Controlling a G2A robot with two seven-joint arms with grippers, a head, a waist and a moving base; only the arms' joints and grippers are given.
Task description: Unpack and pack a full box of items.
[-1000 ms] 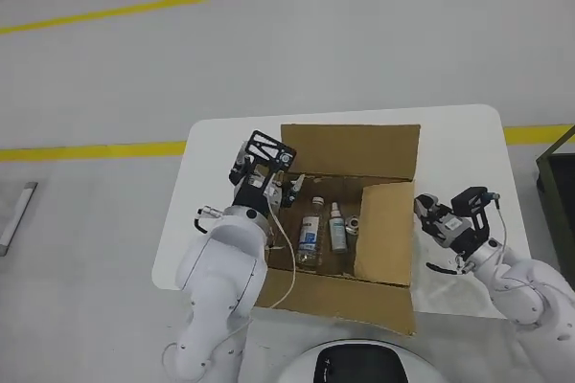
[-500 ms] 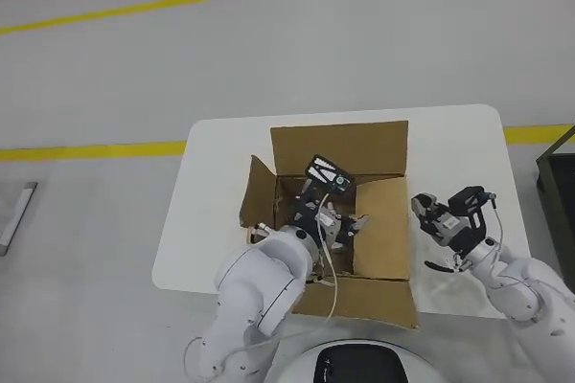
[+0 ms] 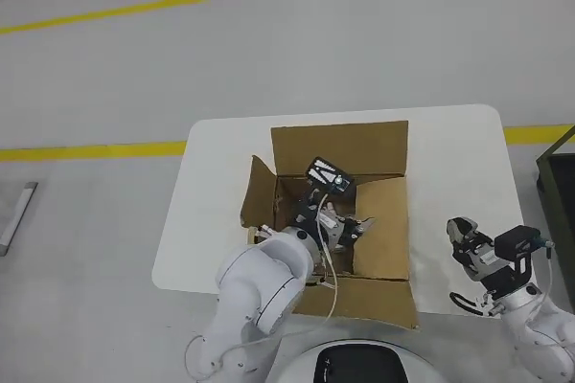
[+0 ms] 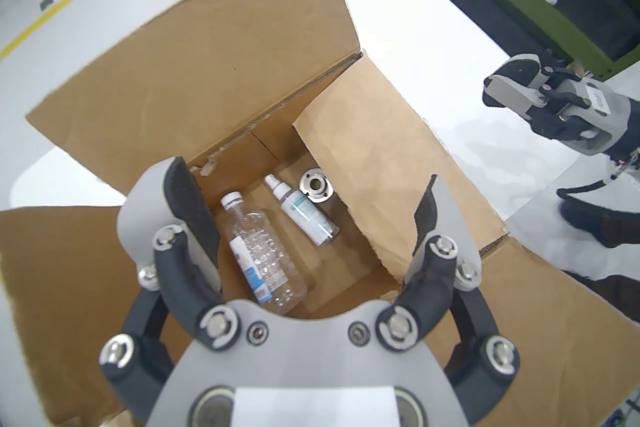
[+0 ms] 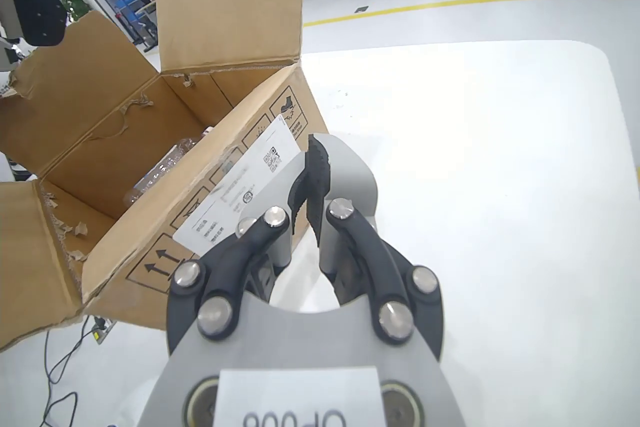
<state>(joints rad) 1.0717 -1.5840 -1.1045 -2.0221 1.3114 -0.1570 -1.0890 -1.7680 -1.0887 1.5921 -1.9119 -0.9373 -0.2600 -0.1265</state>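
An open cardboard box (image 3: 340,148) stands mid-table with its flaps up. On its floor lie a clear plastic bottle (image 4: 260,259), a small spray bottle (image 4: 302,211) and a round metal flange (image 4: 316,184). My left gripper (image 4: 310,208) hangs open above the box's inside, over the bottles and touching nothing; from above, the left gripper (image 3: 350,230) sits over the box opening. My right gripper (image 5: 312,158) is shut and empty, outside the box's right wall (image 5: 225,138) and low over the table. The clear bottle (image 5: 165,168) shows past that wall. The right gripper (image 3: 465,237) is near the table's front right.
The white table (image 3: 460,153) has bare room right of and behind the box. A green shelf unit (image 3: 565,201) stands just past the table's right edge. The box's right flap (image 4: 395,158) leans inward over part of the opening.
My left arm swung from the box's left flap to over the opening, then held still. The left flap now stands up. My right arm drew back toward the table's front right.
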